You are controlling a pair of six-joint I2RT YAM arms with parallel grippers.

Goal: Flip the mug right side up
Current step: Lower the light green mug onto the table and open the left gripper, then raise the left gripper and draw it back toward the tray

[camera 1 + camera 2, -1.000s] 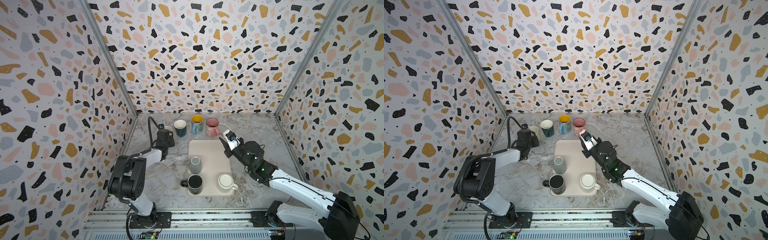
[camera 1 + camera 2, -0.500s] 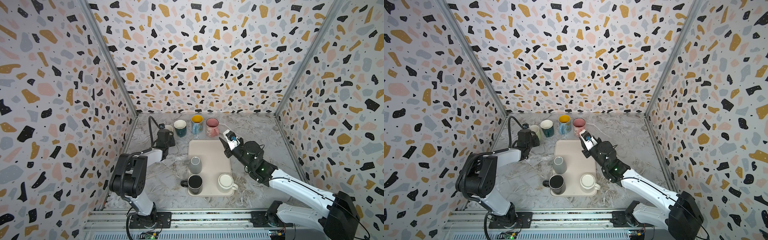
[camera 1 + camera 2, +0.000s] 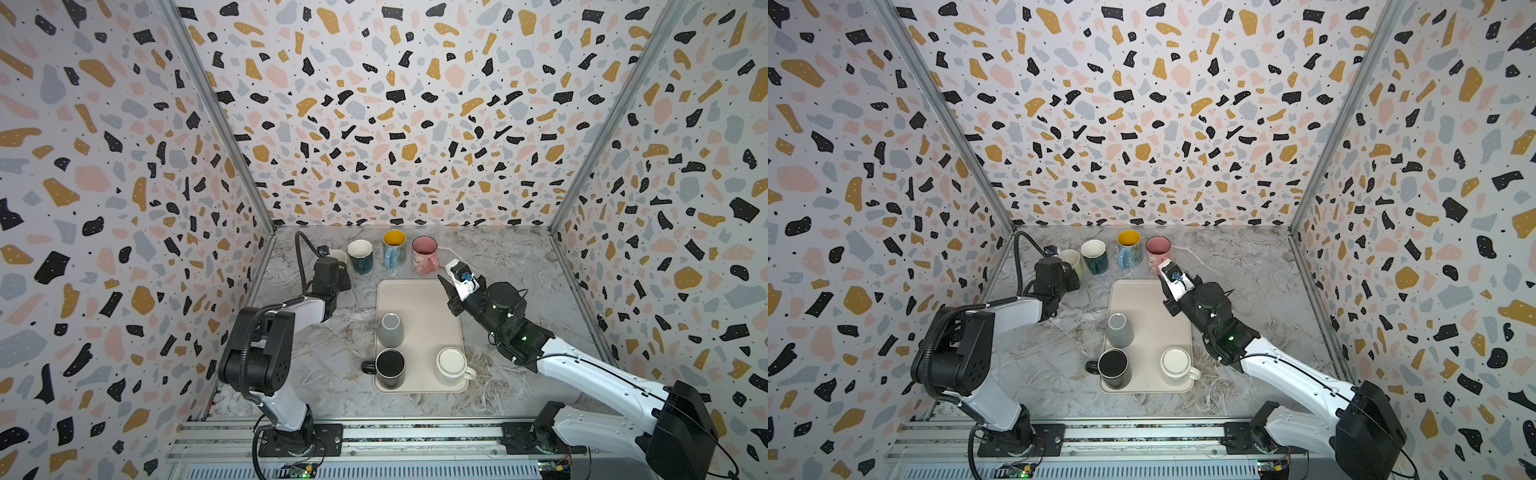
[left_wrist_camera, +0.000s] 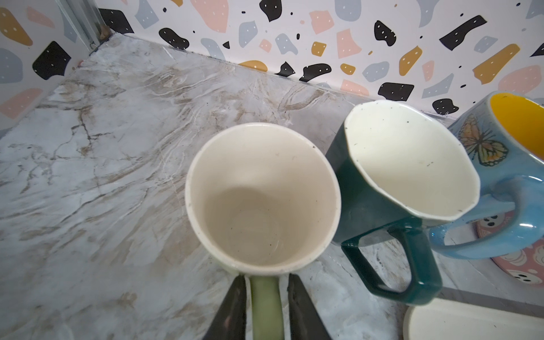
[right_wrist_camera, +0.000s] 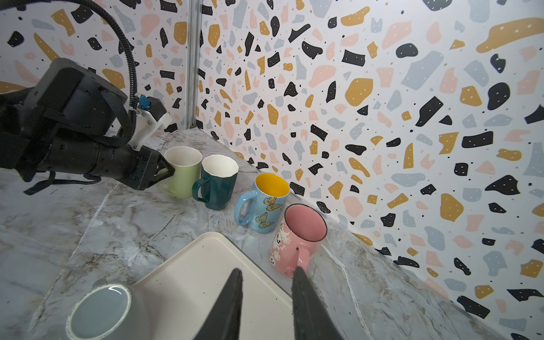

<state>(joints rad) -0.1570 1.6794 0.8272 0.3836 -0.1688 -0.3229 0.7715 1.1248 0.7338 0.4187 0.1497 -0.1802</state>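
At the back left of the marble table [image 3: 332,365], the pale green mug [image 4: 262,200] is standing upright, mouth up, just beside the dark green mug [image 4: 406,164]. The left gripper [image 4: 267,278] is straddling its handle, jaws narrowly parted with a thin gap showing on each side, clamping nothing. The right gripper [image 5: 267,270] is hovering empty over the tray's [image 5: 206,265] far edge near the pink mug [image 5: 297,235], its jaws likewise a little apart.

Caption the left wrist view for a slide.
Left gripper jaws flank the handle of the upright pale green mug, beside a dark green mug.
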